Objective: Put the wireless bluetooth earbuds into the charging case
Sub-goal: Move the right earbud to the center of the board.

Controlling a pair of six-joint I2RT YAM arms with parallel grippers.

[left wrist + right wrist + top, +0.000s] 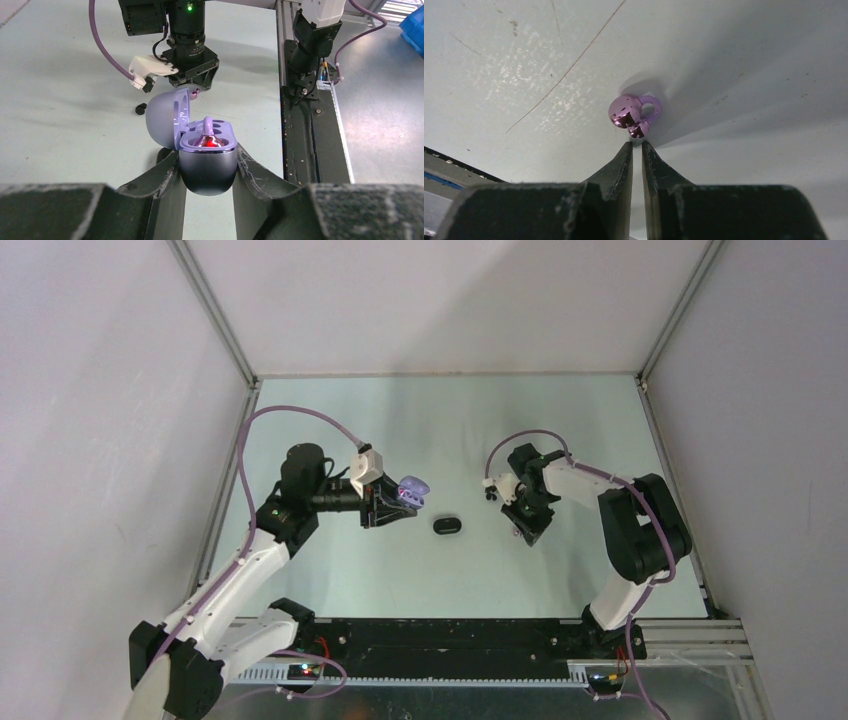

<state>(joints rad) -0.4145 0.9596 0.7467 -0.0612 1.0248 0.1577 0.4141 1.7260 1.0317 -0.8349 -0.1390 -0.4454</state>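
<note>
My left gripper (392,505) (207,157) is shut on the lower shell of a lilac charging case (412,490) (207,167), held above the table. Its lid (165,117) is swung open toward the back. One lilac earbud (209,139) sits in the near well with a red glow. To the right, my right gripper (527,528) (636,144) points down, jaws nearly together. A second lilac earbud (631,114) (195,91) lies on the table just beyond its tips.
A shut black oval case (447,525) lies on the table between the two grippers. A tiny black earbud (490,497) (141,107) lies just left of the right gripper. Walls enclose the table on three sides.
</note>
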